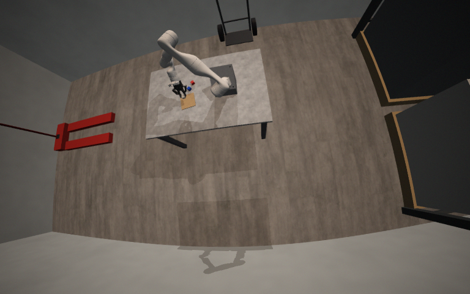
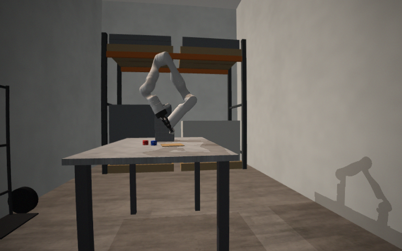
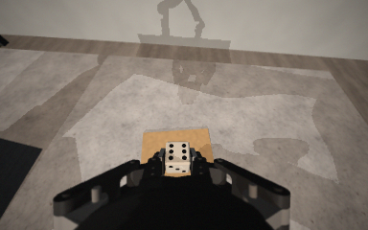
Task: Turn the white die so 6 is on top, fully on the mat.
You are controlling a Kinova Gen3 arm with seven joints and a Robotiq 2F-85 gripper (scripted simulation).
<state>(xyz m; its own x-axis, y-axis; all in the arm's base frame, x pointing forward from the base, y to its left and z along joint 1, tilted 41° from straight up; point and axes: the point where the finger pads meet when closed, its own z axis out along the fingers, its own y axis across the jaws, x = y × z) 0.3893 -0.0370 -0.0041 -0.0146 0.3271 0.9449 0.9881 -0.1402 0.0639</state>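
My gripper point(image 3: 177, 154) is shut on the white die point(image 3: 177, 157) and holds it in the air above the table, tilted. In the wrist view the die's upper face shows six pips and the face toward the camera shows three. The tan mat point(image 3: 177, 140) lies flat on the table right below and beyond the die; it also shows in the overhead view point(image 1: 188, 101) and the side view point(image 2: 172, 144). The gripper point(image 2: 169, 129) hangs well above the mat in the side view. The red die point(image 2: 145, 142) and the blue die point(image 2: 153, 143) sit on the table beside the mat.
The grey arm base block point(image 2: 164, 130) stands on the table behind the mat. In the overhead view the red die point(image 1: 192, 82) and blue die point(image 1: 189, 88) lie just beyond the mat, near the arm. A shelf rack point(image 2: 173, 59) stands behind the table.
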